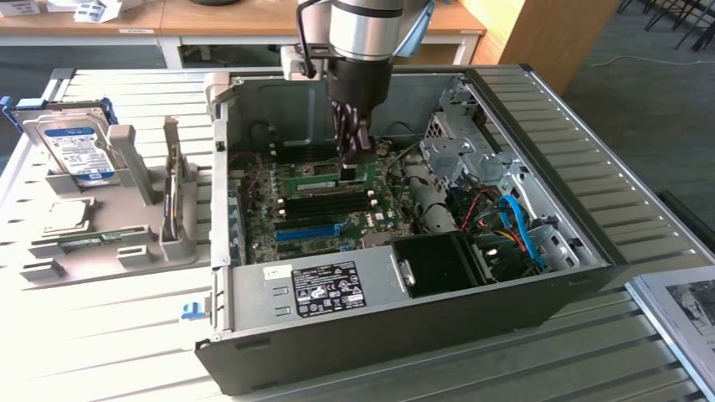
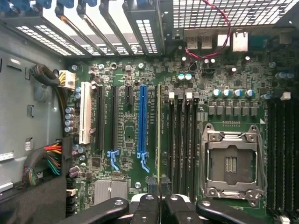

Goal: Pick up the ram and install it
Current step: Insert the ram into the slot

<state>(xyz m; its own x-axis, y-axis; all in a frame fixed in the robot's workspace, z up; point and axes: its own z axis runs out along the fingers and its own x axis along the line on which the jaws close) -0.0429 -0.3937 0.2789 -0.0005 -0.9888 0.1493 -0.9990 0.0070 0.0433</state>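
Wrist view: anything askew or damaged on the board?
Nothing broken or askew. Thin green ram stick, clamped in the gripper, runs parallel to the black memory slots; the silver CPU socket sits empty.

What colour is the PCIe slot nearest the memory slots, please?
The slot is black; the exterior view shows it best.

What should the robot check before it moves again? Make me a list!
1. gripper shut on the ram: ok.
2. Ram over the motherboard: ok.
3. Ram pointing the same way as the black memory slots: ok.
4. Ram exactly above one slot: cannot tell.
5. white slot latches open: cannot tell.
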